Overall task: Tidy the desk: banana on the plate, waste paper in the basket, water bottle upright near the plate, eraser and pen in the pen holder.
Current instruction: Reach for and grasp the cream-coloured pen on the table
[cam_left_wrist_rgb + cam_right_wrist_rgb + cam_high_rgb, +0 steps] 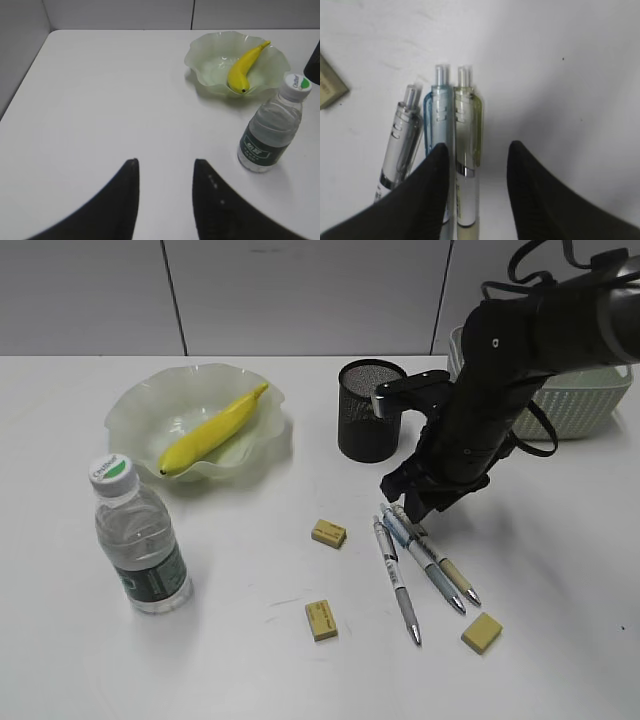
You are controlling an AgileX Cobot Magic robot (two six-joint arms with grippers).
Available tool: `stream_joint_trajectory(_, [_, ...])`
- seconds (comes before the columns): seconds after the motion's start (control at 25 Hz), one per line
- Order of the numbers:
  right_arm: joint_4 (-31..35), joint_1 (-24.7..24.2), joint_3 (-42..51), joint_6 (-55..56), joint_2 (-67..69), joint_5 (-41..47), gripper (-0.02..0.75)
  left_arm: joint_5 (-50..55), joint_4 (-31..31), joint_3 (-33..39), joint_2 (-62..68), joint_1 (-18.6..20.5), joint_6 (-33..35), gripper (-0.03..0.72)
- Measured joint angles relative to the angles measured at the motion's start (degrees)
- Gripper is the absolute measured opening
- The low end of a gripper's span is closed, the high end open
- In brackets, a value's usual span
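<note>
Exterior view: nearest the camera, a tan eraser (321, 620) lies on the white desk (230, 670), with a second eraser (482, 632) to its right and a third (328, 532) farther back. To the left the bottle (140, 537) stands upright, white cap on top, near the plate (140, 405). The banana (212, 430) lies in the plate. Three pens (425, 575) lie side by side right of center, tips toward the camera. My right gripper (415, 512) is down over their back ends. Behind them the black mesh pen holder (370, 410) stands upright. The green basket (585, 400) sits at the far right, partly hidden by my right arm. I see no waste paper on the desk.

Left wrist view: my left gripper (164, 200) fills the bottom edge, its two dark fingers (120, 200) parted over bare desk, holding nothing. Beyond, to the right, stands the bottle (270, 135), and behind it the plate (200, 55) with the banana (245, 65).

Right wrist view: my right gripper (477, 195) has its fingers (427, 195) spread, open and not clamped. The yellow-green pen (466, 150) lies between them. The blue pen (437, 115) is just beside the left finger and a clear pen (402, 135) lies outside it. An eraser (330, 85) shows at the left edge.
</note>
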Motion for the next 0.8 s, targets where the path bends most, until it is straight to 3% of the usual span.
stream_joint_trajectory(0.8, [0.0,0.0,-0.7,0.1,4.3,-2.1,0.32,0.0,0.0,0.0,0.0,0.0,0.0,0.247])
